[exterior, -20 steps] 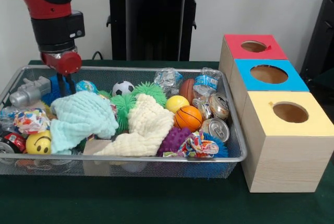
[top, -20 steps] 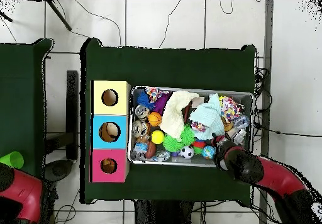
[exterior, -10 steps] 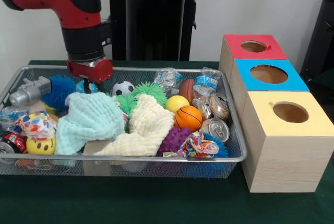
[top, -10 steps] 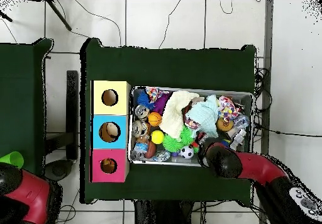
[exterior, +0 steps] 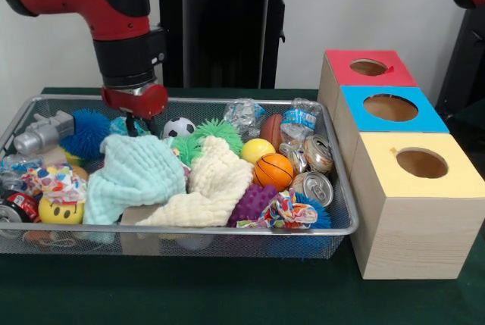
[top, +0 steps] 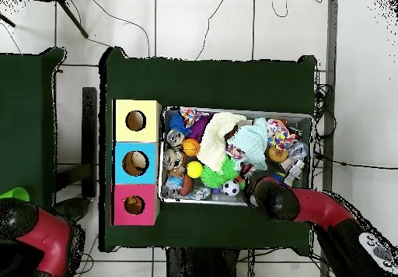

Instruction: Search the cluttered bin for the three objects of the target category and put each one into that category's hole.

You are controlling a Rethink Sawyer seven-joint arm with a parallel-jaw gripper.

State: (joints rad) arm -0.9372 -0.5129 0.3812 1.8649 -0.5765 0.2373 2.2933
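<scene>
The wire-mesh bin (exterior: 227, 230) holds a heap of toys, cans and cloths; it also shows in the overhead view (top: 160, 182). My gripper (exterior: 131, 126) hangs at the bin's back left, over the top edge of a pale green cloth (exterior: 136, 177), and is open. In the overhead view my arm's wrist (top: 268, 196) covers the gripper. No plush animal toy shows clearly. A tan patch (exterior: 139, 212) under the cloth's front edge cannot be identified. The red-topped box's hole (exterior: 369, 67) is at the far right; it also shows in the overhead view (top: 134, 205).
A cream cloth (exterior: 212, 189) lies beside the green one. Around them are a green hairy ball (exterior: 216, 134), blue spiky ball (exterior: 87, 132), football (exterior: 179, 127), small basketball (exterior: 273, 170), yellow ball (exterior: 256, 149), cans (exterior: 314, 185). The blue box (exterior: 390, 107) and yellow box (exterior: 420, 163) stand by the red one.
My arm has swung along the bin's back edge, rightward in the front view. The green cloth has shifted the same way, uncovering the blue spiky ball and more of the bin's left end.
</scene>
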